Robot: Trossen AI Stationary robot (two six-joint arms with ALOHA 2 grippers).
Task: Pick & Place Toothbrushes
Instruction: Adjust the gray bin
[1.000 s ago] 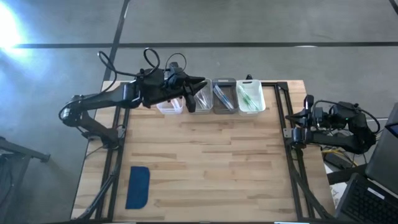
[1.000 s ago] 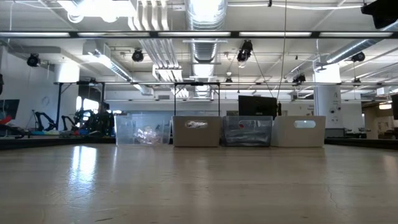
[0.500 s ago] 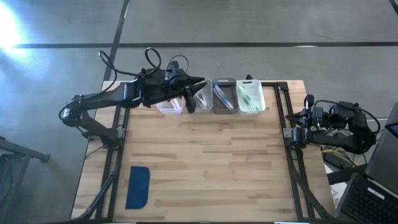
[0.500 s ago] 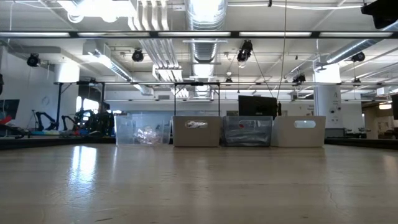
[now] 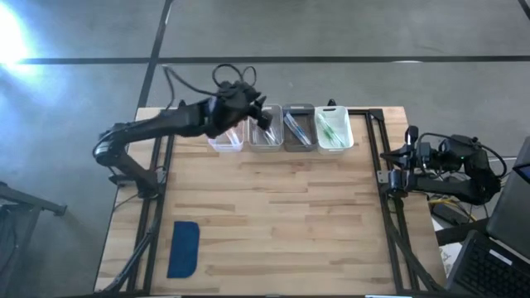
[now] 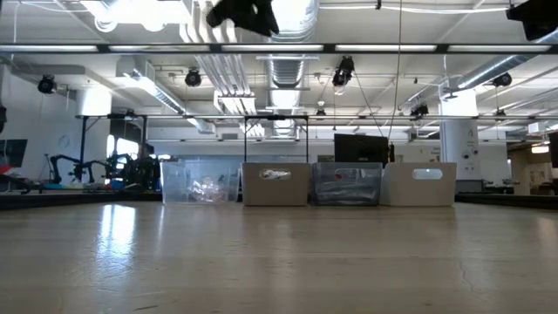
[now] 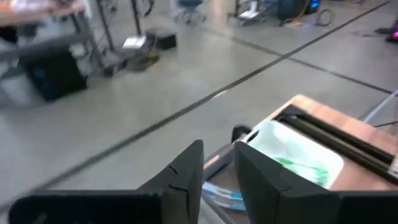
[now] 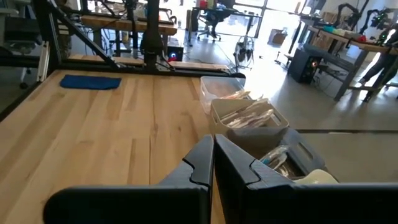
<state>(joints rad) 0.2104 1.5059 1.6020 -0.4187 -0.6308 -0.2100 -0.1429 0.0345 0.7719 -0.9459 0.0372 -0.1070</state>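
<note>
1. A flat dark-blue pad lies on the wooden worktop at about 7 o'clock in the high view, well apart from everything else.
2. The right tool waits off the worktop's 3 o'clock edge; in its wrist view the two fingers are pressed together, holding nothing.
3. Four small bins stand in a row along the 12 o'clock edge: a clear bin, a beige bin, a grey bin and a white bin.
4. The toothbrushes lie inside these bins, green ones in the white bin, teal ones in the grey bin.
5. The left tool hangs above the beige bin; its fingers are spread a little, with nothing between them.
</note>
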